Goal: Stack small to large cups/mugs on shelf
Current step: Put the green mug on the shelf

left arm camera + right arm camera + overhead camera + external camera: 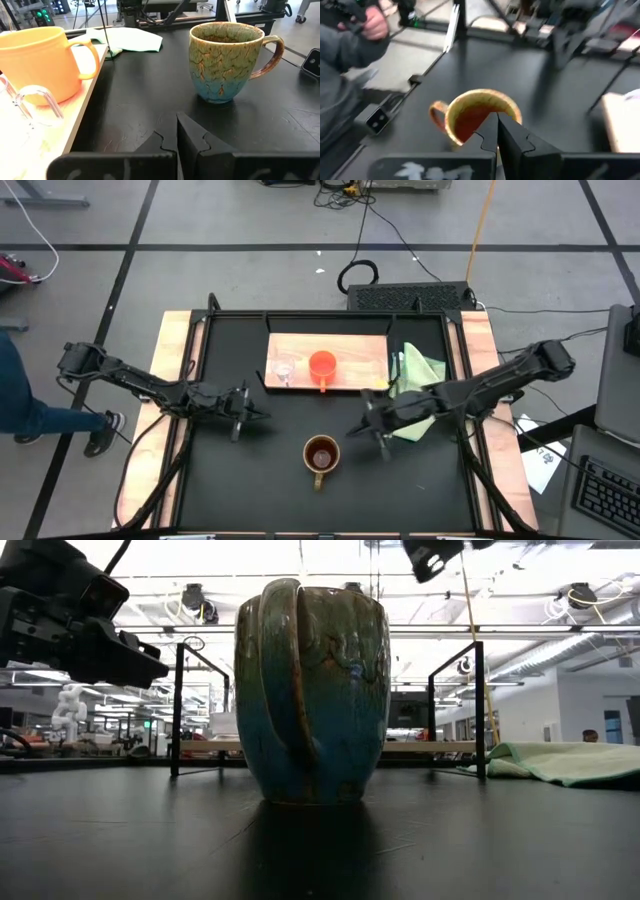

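- Two of your three cups already stand on the shelf (345, 345): the clear cup (284, 369) at its left part and the orange cup (322, 365) just beside it, apart, not nested.
- The mug (321, 453) is still on the black worktop (250, 480), well short of the shelf, upright, with its handle pointing away from the shelf.
- Judged from this, you have the mug left to move, and nothing is stacked yet; how the three are meant to end up is yours to decide.
- Your right gripper (377, 427) hangs near the mug, to its right and a little toward the shelf. In the right wrist view its jaws are together, and the mug (477, 117) sits just past their tips, rim open to you, not between them.
- Your left gripper (243, 411) waits left of the mug, between it and the shelf's left corner. Its jaws are also together, and the mug (225, 60) stands ahead and off to one side, well apart.
- Neither gripper touches any cup.
- The green cloth (415, 375) lies at the shelf's right end, partly under the right arm.
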